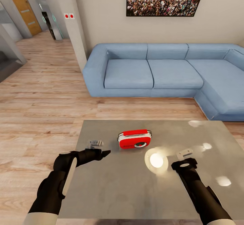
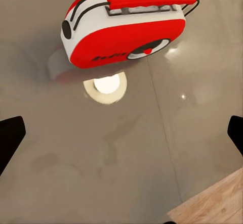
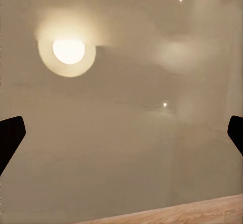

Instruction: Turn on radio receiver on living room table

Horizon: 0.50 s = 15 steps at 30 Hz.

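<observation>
Robot's parked at the near edge of the table (image 1: 101,191) in the living room, both arms out over the glossy top. On the left, the left gripper (image 1: 101,153) hangs just above the surface, pointing right toward the radio (image 1: 134,139), near it but not touching. From its wrist camera the fingers (image 2: 11,138) sit at opposite edges of the frame, so they're spread wide with nothing between them.

If I were driving, I'd use that left arm since it's the closer one. I'd guess the switch is the dial on the front or something along the top, so come in slow, press with one fingertip, and don't shove the thing, because that slick top probably lets it slide. Closing the fingers first might give a firmer poke.

The radio sits mid-table, a bit toward the far side, front facing the robot. It's a little red rounded box with white trim, a broad red handle over the top and a round dial low on the front, right side.

Further right there's a bright lamp reflection (image 1: 156,160), then the right gripper (image 1: 184,154), well apart from the radio. Its fingers (image 3: 11,138) are wide and empty too.
</observation>
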Tool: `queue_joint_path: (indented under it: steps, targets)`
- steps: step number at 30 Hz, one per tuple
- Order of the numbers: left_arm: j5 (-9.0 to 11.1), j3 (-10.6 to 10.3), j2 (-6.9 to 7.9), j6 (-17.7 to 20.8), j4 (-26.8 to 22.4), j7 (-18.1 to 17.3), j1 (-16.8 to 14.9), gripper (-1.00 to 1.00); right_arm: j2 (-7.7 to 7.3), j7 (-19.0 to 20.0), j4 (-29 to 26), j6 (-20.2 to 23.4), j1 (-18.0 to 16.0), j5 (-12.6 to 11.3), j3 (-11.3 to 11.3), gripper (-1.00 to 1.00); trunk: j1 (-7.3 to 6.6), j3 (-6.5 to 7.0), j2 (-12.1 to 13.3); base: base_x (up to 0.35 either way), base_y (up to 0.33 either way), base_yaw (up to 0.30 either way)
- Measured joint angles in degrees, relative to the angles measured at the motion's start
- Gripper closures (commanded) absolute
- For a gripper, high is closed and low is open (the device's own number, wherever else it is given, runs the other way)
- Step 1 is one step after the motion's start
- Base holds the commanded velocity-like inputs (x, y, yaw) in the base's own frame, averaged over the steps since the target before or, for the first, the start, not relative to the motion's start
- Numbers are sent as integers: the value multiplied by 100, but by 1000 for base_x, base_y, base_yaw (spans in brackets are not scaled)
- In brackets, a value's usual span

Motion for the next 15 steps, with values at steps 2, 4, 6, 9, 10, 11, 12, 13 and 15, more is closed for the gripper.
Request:
queue_joint_path:
  steps: [2,4,6,9,10,11,12,13,15]
  targets:
    - [1,-1,-11,-3,-8,36,0,-100,3,6,-3,-1,0,-3,-1,-100,0,0,0,0,0,0]
    - [3,-4,-16,-12,-16,50,0,-100,5,7,-2,-1,0,-1,-1,-100,0,0,0,0,0,0]
    - [7,-6,-19,-16,-18,42,0,-100,3,9,-3,-1,0,-3,-1,-100,0,0,0,14,0,0]
    - [28,-9,-17,-21,-17,14,0,-100,-1,11,-6,-1,0,-4,-6,-100,0,0,0,109,0,0]
    - [39,-13,-15,-20,-17,4,0,-100,-4,11,-7,-1,0,-4,-8,-100,0,0,0,203,0,0]
    - [44,-16,-15,-21,-17,-1,0,-100,-7,11,-8,-1,0,-4,-8,-100,0,0,0,228,0,0]
    - [49,-19,-13,-20,-15,-5,0,-100,-9,11,-8,-1,0,-5,-9,-100,0,0,0,265,0,0]
    - [57,-25,-13,-16,-11,-20,0,-100,-12,11,-9,-1,0,-5,-9,-100,0,0,0,288,0,0]
    - [62,-31,-13,-10,-5,-107,0,-100,-19,12,-9,-1,0,-5,-10,-100,0,0,0,312,0,0]
